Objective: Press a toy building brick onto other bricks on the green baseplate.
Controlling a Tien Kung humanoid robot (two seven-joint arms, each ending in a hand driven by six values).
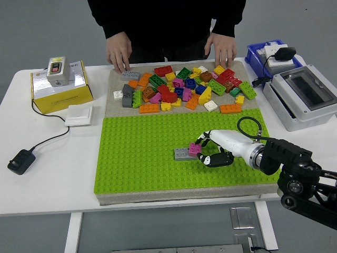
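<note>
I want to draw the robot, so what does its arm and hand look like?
The right hand has a smooth white back and fingers banded black and white. Behind it comes a silver ring at the wrist, then a chunky black arm with round joints. A thin black cable loops up above the wrist.

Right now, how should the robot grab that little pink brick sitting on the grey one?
Probably pinch the small pink plastic brick across its two bare side walls, coming from the right, where the right hand already is. It sits on the right end of the flat grey brick on the green studded baseplate, so its left is partly blocked by grey studs.
</note>
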